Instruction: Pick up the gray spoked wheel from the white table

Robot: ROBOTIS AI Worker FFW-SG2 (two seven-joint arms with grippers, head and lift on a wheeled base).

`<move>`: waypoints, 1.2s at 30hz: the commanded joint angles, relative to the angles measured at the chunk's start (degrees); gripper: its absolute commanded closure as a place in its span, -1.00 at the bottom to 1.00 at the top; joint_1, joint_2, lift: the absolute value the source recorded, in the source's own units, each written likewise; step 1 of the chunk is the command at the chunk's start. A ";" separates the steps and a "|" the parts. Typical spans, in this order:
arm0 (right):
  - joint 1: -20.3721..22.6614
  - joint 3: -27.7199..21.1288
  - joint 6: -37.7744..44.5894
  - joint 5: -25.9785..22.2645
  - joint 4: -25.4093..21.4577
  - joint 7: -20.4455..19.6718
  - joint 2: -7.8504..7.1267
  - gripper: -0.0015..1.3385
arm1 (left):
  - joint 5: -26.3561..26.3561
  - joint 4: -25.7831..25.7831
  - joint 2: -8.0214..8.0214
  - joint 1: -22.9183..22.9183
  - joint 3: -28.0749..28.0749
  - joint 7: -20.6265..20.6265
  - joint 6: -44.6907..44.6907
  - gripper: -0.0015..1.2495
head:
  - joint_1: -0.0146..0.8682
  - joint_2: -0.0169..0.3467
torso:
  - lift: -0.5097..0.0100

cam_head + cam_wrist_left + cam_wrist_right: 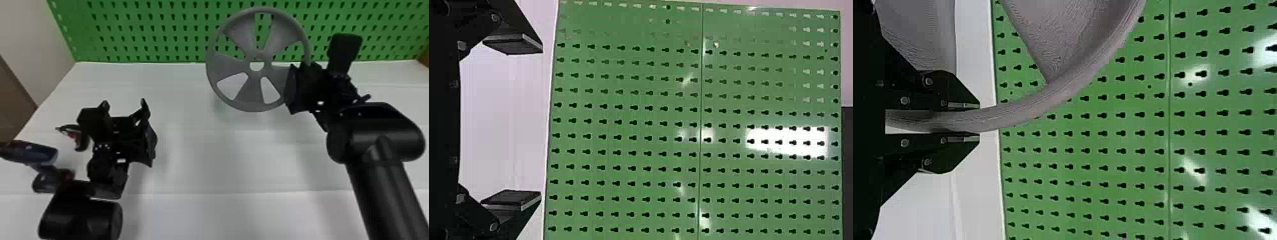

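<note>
**Gray spoked wheel (pixel 260 55) held by the rim, over the desk (pixel 191 159)**

Far left: a brown surface (pixel 12 95) and a pale wall (pixel 22 28) are seen beside the white desk. A dark blue object (pixel 28 152) is partly cut off by the head view's left edge; what it is cannot be told. Near it, by the left arm, a dark piece with red on it (pixel 75 135) is seen.

Left of centre: the left tool (pixel 124 107) is held over the desk, well apart from the wheel. Its fingers are spread wide, with nothing gripped between them; in the left wrist view the flat pads (pixel 511 44) are turned toward each other across the gap.

Right of centre: the wheel is held up, its broad spokes and open hub faced to the head camera. Its upper part is seen against the green pegboard (pixel 153 32), its lower part against the desk.

At the wheel's right side: the rim is clasped by the right tool (pixel 301 66). In the right wrist view the fingers are drawn close together, parted by the rim's thickness.
</note>
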 commanded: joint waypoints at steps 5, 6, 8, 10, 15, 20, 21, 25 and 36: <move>5.29 0.20 -15.92 4.24 2.10 0.42 0.68 0.99 | 0.28 -0.17 0.00 -0.08 0.18 0.00 -0.22 -0.62 | 0.78 -0.66 | 0.58; 5.64 0.38 -17.15 4.59 2.54 0.42 0.77 0.99 | 0.28 -0.26 0.00 -0.08 0.27 0.00 -0.22 -0.62 | 0.78 -0.66 | 0.58; 6.61 0.56 -20.49 4.77 3.85 0.42 0.94 0.99 | 0.28 -0.35 0.00 -0.08 0.44 0.00 -0.22 -0.62 | 0.78 -0.66 | 0.58; 7.49 0.64 -22.51 4.59 4.56 0.42 1.12 0.99 | 0.28 -0.35 0.00 -0.08 0.44 0.00 -0.22 -0.62 | 0.78 -0.66 | 0.58; 9.69 1.08 -29.37 4.86 6.67 0.42 1.56 0.99 | 0.28 -0.44 0.00 0.18 0.70 0.00 -0.22 -0.62 | 0.78 -0.66 | 0.58; 11.18 0.91 -32.53 7.14 7.19 0.34 2.18 0.99 | 0.28 -0.44 0.00 0.36 0.88 0.00 -0.22 -0.62 | 0.78 -0.66 | 0.58; 11.36 0.82 -32.80 7.58 7.19 0.34 2.18 0.99 | 0.28 -0.44 0.00 0.36 0.79 0.00 -0.22 -0.62 | 0.78 -0.66 | 0.58; 12.32 0.12 -33.59 7.93 7.19 0.34 2.35 0.99 | -0.33 -0.44 0.00 0.27 0.09 0.00 -0.22 -0.62 | 0.78 -0.66 | 0.58; 13.11 -0.23 -33.15 7.67 7.19 0.34 2.09 0.88 | -1.12 -0.44 -0.17 -0.34 -0.26 0.00 -0.05 -0.62 | 0.78 -0.66 | 0.58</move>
